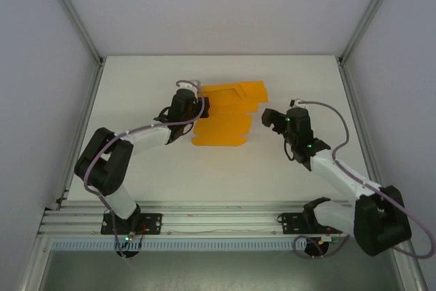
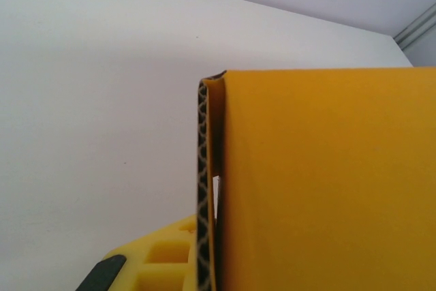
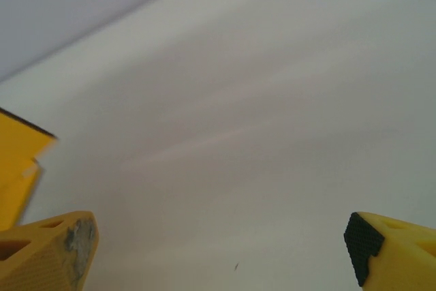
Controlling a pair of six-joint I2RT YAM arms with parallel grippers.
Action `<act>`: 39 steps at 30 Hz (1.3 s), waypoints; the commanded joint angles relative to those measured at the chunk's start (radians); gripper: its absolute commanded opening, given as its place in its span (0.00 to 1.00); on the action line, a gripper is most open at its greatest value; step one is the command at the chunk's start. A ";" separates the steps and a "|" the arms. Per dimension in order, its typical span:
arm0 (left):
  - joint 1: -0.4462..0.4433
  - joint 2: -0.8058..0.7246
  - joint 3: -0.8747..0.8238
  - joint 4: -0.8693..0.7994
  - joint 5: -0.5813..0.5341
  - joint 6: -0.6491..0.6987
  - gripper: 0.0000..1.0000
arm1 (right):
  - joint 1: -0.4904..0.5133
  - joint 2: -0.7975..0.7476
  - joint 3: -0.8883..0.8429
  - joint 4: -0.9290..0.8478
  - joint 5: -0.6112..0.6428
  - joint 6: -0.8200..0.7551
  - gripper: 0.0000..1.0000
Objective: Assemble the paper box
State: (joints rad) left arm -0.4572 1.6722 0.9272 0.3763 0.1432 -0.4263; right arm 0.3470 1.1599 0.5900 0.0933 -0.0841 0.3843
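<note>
One white table [image 1: 286,168], grey enclosure walls [image 1: 41,66] on its left, right and far sides. Two arms [image 1: 109,161], bases at the near rail. One paper box [image 1: 228,117]: a mostly flat orange sheet lying centre-far on the table. From above, the left gripper [image 1: 201,105] covers the sheet's left edge and is clamped on it. On the left wrist view I see the paper box's corrugated edge with a yellow finger behind it. The right gripper [image 1: 267,118] sits just right of the sheet, not touching, jaws spread wide. Its two fingertips [image 3: 51,257] frame bare table, with a corner of the paper box [image 3: 17,148] at the left.
</note>
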 commanded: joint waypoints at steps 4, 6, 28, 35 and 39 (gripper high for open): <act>0.005 -0.030 0.001 0.044 0.021 -0.010 0.00 | -0.015 0.182 0.099 0.079 -0.194 0.062 0.94; 0.005 -0.034 -0.005 0.040 0.018 -0.008 0.00 | -0.014 0.200 0.118 0.101 -0.194 0.055 0.95; 0.009 -0.011 0.004 -0.011 -0.007 0.023 0.00 | -0.017 0.142 0.188 -0.010 -0.324 -0.025 0.94; 0.009 -0.006 0.004 -0.002 -0.011 0.016 0.00 | -0.017 0.147 0.200 0.029 -0.429 0.016 0.91; 0.009 -0.003 0.001 0.001 -0.016 0.014 0.00 | -0.015 0.135 0.199 0.027 -0.447 0.028 0.90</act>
State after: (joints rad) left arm -0.4553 1.6703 0.9264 0.3824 0.1474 -0.4210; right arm 0.3302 1.3312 0.7521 0.0769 -0.4728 0.3916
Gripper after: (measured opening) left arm 0.097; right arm 0.901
